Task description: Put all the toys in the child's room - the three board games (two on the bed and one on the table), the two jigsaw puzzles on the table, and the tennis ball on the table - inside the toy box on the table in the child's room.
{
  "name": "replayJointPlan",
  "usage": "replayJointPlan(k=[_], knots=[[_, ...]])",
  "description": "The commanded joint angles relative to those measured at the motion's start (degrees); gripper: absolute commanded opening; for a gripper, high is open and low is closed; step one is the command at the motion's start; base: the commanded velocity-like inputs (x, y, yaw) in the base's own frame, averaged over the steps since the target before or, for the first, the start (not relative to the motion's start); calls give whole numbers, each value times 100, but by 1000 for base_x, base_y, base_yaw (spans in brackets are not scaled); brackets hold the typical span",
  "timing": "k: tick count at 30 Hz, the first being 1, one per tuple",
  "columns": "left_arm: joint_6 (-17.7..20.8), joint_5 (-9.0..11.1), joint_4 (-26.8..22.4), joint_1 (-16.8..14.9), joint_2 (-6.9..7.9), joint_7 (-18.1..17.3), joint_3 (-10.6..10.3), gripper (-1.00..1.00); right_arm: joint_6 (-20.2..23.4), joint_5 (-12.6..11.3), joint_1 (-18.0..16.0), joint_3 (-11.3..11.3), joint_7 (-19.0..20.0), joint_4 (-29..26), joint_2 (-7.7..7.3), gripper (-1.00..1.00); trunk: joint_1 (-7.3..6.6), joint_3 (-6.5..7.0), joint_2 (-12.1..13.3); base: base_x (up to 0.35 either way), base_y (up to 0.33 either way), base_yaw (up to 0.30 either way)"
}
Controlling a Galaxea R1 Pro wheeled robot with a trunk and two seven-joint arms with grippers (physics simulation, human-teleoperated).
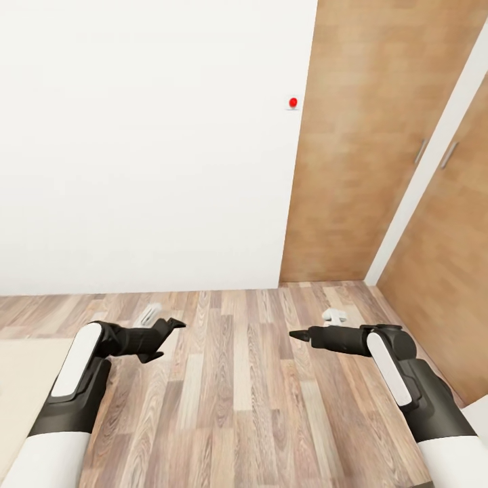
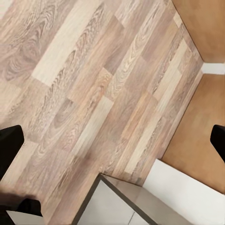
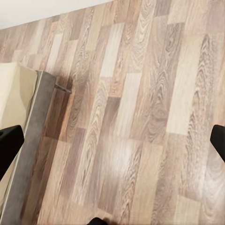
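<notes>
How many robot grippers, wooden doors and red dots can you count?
Grippers: 2, the left gripper and the right gripper
Wooden doors: 2, the near door and the far door
Red dots: 1, the red dot
Total: 5

Wood plank floor (image 1: 257,400) near; white wall (image 1: 135,135) far w/ small red dot (image 1: 293,102). Wooden doors (image 1: 366,135) far right, thin metal handles (image 1: 420,152).
</notes>
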Motion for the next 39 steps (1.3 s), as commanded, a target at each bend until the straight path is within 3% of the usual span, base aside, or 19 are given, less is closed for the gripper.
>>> replayJointPlan(k=[1,15,33,39], knots=[[16,57,-6,-4,0,59,5,100,12,60,-5,3,59,-3,-3,100,3,-6,-4,190,0,0],[44,71,-114,86,114,38,0,100,12,46,-11,23,73,48,2,100,3,-6,-4,284,0,7],[53,32,-124,102,130,42,-11,100,12,51,-5,21,62,33,4,100,3,-6,-4,333,0,11],[49,29,-124,102,130,42,-12,100,12,60,-15,19,48,38,7,100,3,-6,-4,338,0,169]])
